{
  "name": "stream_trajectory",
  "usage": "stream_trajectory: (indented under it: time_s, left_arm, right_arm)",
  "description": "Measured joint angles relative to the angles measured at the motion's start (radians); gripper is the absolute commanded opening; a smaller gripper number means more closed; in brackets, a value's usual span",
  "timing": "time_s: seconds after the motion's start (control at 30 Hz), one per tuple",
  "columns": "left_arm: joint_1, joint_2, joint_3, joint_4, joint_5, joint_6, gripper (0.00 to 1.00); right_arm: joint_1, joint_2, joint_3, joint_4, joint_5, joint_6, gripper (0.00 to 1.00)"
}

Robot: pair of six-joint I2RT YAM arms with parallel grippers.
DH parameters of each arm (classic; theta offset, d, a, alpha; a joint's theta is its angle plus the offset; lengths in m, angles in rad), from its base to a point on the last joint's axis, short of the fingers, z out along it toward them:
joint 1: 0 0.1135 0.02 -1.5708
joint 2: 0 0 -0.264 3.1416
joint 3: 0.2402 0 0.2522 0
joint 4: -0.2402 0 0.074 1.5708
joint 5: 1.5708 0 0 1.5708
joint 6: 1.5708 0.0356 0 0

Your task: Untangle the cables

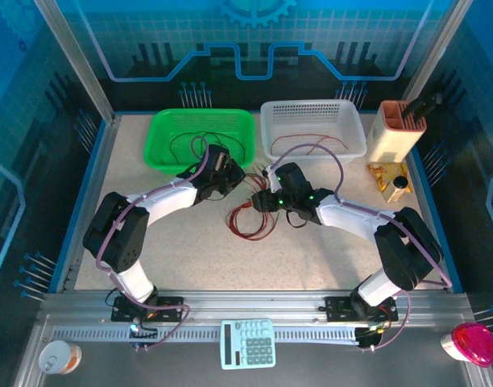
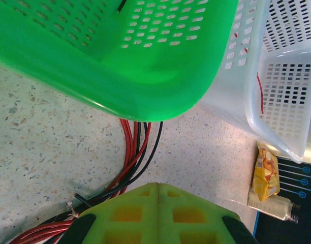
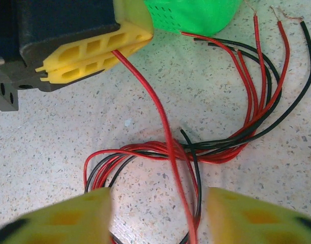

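Because the left gripper has its fingers pressed together on 1 red cable, a pull from here could go wrong. That strand runs down through the loose bundle of cables, and we judge that a fast lift would drag the whole bundle along or cinch the crossing tighter. The wire is very thin, so it could also slip out of the pinch.

The right gripper is spread wide. The held strand passes between its 2 fingers, touching neither as far as we can see, and closing there might catch a black neighbour too.

The bundle lies near the middle of the table, just on the near side of the green basket. In the left wrist view some strands pass out of sight behind that basket's rim, a possible snag. More thin wires lie inside that basket and in the white basket beside it.

We cannot trace how the strands cross inside the bundle. The left wrist view hides the pinch behind its own fingers, and the right wrist view cuts the bundle off at its lower edge.
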Motion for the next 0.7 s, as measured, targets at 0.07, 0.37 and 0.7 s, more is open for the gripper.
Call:
stream_trajectory:
  time_s: [0.07,0.37,0.7]
  left_arm:
    - [-0.002,-0.005,0.009,-0.004,0.011,0.004,0.00]
    - [-0.052,-0.118,0.109,-0.058,0.069,0.049,0.00]
    - [-0.103,-0.204,0.224,-0.192,0.066,0.180,0.00]
  right_arm:
    - [0.000,0.000,-0.002,0.001,0.000,0.005,0.74]
    - [0.000,-0.001,-0.001,0.000,0.000,0.020,0.74]
    - [0.000,-0.072,0.067,-0.049,-0.013,-0.001,0.85]
